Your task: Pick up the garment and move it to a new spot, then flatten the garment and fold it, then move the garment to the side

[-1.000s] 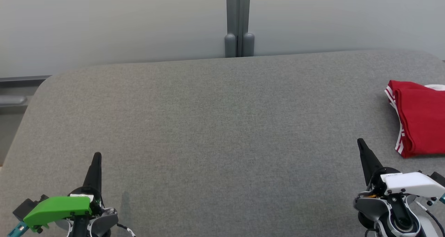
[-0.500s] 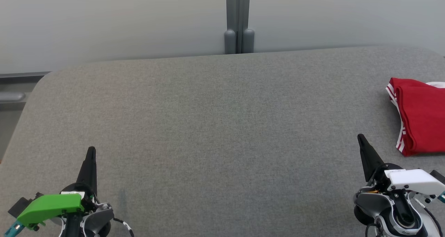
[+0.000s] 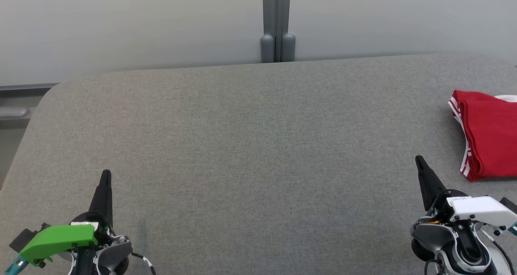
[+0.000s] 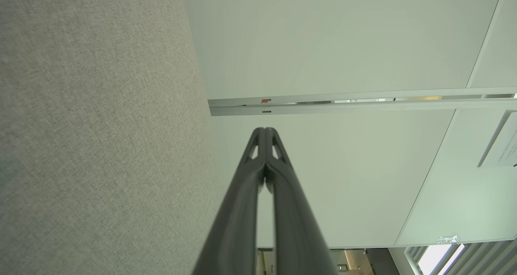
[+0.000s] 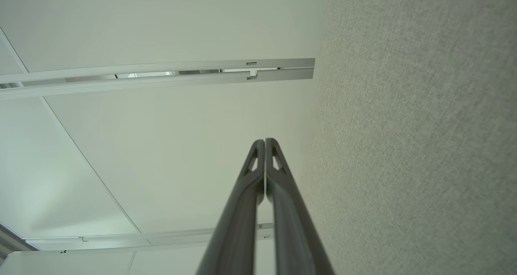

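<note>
one red garment (image 3: 490, 139), left hand (image 3: 106, 175), right hand (image 3: 419, 161)

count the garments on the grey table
1: a folded red garment at the table's right side, cut off by the head view's edge. A white bit behind it might be another.

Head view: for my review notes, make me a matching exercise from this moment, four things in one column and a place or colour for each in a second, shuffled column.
Things:
1. garment
2. left gripper
3. right gripper
4. grey post

Places and colours:
A. green cover, lower left, fingers together
B. upright behind the far edge of the table, at the middle
C. red with white stripes, lying at the right edge of the view
D. white cover, lower right, fingers together, close to the red cloth but apart from it

Pairs: 1-C, 2-A, 3-D, 4-B
</note>
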Available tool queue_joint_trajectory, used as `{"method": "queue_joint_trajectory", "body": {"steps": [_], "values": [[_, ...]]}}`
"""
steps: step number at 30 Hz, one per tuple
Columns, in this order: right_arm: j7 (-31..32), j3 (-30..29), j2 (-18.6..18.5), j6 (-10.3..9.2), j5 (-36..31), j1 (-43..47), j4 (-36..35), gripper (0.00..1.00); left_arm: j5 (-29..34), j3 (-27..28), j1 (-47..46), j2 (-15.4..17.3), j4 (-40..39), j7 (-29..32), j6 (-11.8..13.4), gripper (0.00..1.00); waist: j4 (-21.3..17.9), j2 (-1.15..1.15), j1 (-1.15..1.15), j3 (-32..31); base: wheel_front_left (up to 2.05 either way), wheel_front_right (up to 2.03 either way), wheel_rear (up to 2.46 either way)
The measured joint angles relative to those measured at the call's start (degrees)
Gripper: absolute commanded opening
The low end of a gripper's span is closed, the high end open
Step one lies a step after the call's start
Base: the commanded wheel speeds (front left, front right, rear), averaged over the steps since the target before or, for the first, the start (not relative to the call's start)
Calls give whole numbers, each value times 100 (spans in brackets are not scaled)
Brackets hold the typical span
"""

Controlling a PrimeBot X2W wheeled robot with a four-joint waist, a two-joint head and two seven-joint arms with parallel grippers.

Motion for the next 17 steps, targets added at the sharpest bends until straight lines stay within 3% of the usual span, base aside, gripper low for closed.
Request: {"method": "queue_joint_trajectory", "body": {"steps": [17], "values": [[0,0,0,0,0,0,0,0,0,0,0,-1,0,0,0,0,0,0,0,0,0,0,0]]}}
